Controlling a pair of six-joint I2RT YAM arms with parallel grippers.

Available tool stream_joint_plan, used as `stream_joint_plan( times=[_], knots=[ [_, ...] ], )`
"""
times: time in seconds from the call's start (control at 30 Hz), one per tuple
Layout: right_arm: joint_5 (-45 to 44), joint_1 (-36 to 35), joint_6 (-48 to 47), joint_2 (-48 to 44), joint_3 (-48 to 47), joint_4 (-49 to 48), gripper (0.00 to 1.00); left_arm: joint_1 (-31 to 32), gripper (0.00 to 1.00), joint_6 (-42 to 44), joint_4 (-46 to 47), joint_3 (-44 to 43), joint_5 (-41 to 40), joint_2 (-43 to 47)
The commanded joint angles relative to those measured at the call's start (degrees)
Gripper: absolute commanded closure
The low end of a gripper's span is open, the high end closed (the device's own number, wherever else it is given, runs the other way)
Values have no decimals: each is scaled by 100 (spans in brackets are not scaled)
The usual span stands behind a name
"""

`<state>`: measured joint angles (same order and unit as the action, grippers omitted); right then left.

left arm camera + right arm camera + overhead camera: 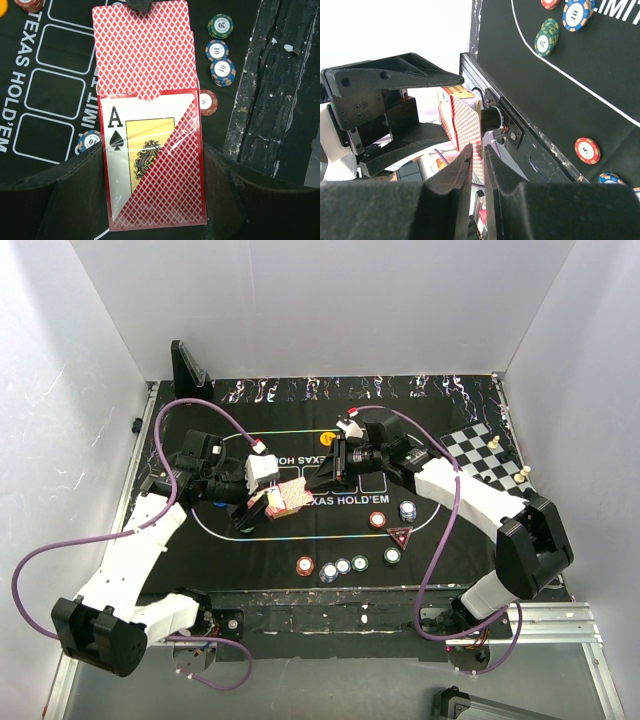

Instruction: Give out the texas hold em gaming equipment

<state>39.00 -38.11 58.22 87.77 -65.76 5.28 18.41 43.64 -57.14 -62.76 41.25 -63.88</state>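
One card deck [283, 498], one triangular marker [401, 536] — at least seven chip piles [304, 565]

mat [250, 550]: black, printed TEXAS HOLD'EM | chessboard [465, 445]: far right corner — pale pieces [494, 443] on it

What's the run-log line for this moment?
left gripper: shut on card box | right gripper: opening by cards protruding from it

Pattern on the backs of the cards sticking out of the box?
Red, fine white diamond lattice on the cards above the box; clearest in left wrist view.
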Motion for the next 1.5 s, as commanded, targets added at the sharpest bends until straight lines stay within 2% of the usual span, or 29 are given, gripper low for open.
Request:
stream_joint_plan(
  times=[0.0, 0.07, 0.17, 0.23, 0.3, 0.4, 0.63, 0.83, 0.93, 1.47],
  knots=[
    [63, 58, -91, -216, -34, 52, 78, 22, 100, -136, 283, 71, 313, 253],
    [72, 58, -178, -164, -95, 201, 73, 13, 100, -154, 292, 62, 322, 244],
    [63, 58, -241, -76, -130, 377, 47, 22, 100, -154, 292, 36, 339, 253],
    [125, 40, -188, -67, -96, 247, 37, 13, 100, -136, 274, 18, 339, 244],
    [116, -12, -153, -67, -121, 140, 32, 22, 100, -127, 283, 18, 357, 244],
    [108, -144, -179, 73, -305, 175, 30, 22, 100, -180, 309, 1, 401, 227],
    [178, -347, -65, 425, -473, 88, 33, 13, 100, -356, 388, -122, 480, 209],
    [151, -320, -21, 294, -332, -1, 52, 13, 100, -329, 379, -78, 462, 244],
    [108, -285, -47, 215, -289, 17, 57, 22, 100, -330, 362, -87, 480, 235],
    [63, 75, -91, -128, -87, 228, 66, 13, 100, -760, 757, 62, 673, 385]
  ],
)
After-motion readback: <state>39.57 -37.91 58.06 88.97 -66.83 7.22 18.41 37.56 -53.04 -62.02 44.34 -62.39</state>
